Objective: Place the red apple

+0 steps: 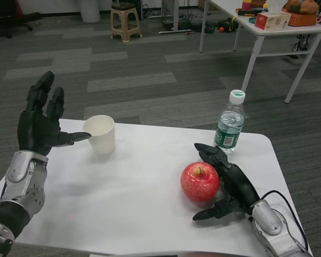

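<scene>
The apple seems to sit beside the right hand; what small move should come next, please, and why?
Probably draw the right hand back from the apple. The apple rests upright on the table, and the fingers lie spread beside it rather than wrapped round it.

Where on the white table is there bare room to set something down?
Widest bare patch: the table's front middle, between the paper cup, left hand and red apple. It is crowded at the right, where the right hand lies open beside the apple below the water bottle.
</scene>
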